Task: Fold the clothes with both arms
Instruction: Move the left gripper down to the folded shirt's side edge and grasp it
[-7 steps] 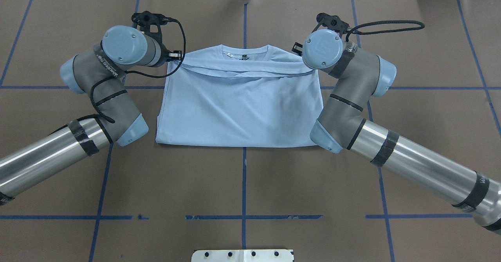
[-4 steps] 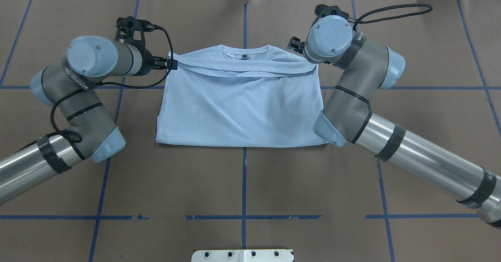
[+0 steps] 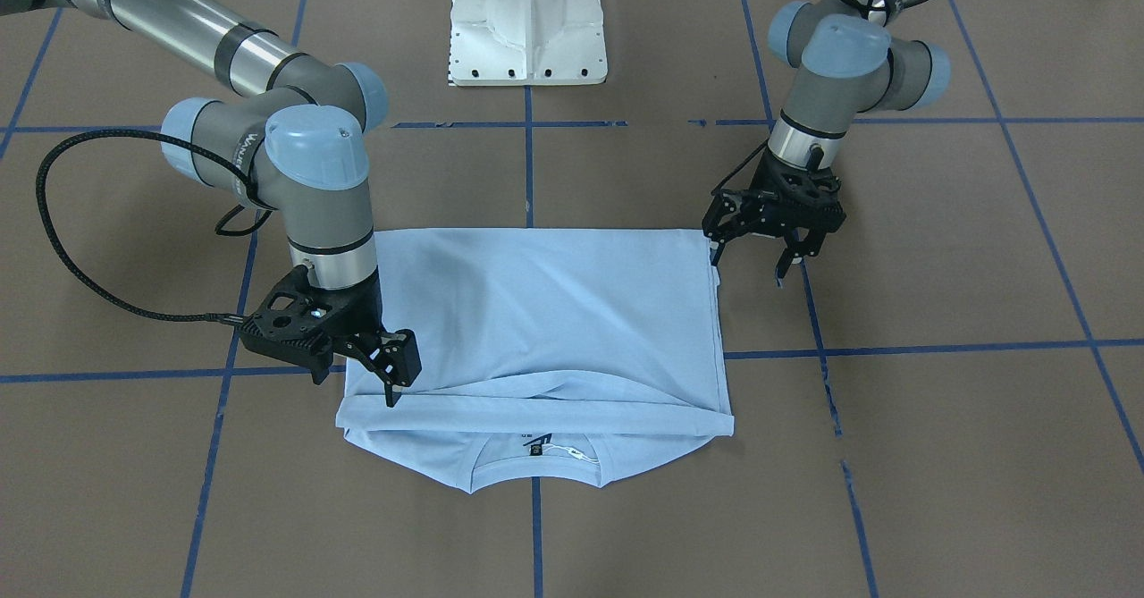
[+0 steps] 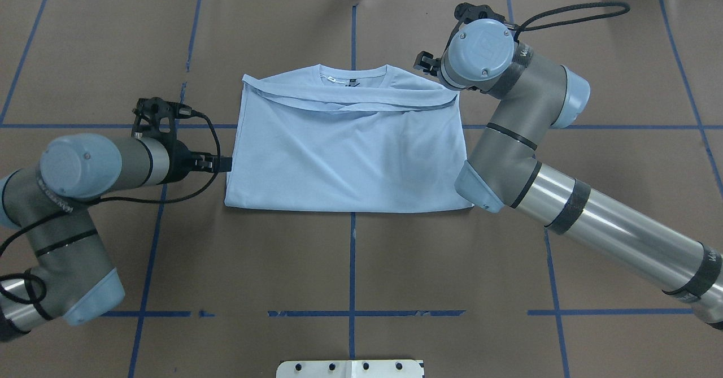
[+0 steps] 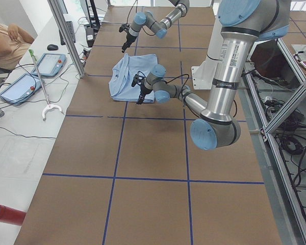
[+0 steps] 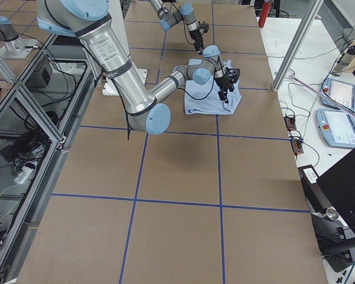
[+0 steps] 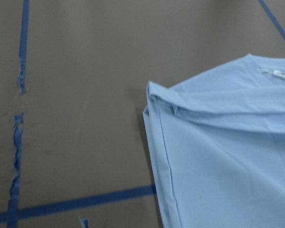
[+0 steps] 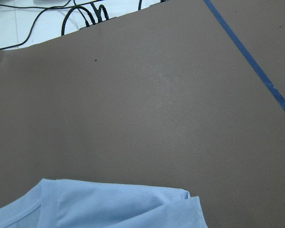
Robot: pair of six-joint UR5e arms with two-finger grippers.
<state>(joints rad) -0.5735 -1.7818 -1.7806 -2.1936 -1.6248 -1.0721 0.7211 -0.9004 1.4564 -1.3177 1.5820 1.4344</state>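
Hem fold looks done. My left pincer (image 3: 749, 267) agape, empty, at T-shirt (image 4: 344, 157)'s 9 o'clock; right pincer (image 3: 393, 383) at 1 o'clock corner, gap unclear. Next, likely: grip side, fold across.

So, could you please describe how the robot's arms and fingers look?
The left arm and right arm are silver tubes with white-lettered grey joints, light-blue caps, black tape bands. Braided black cables run to the black left gripper and right gripper.
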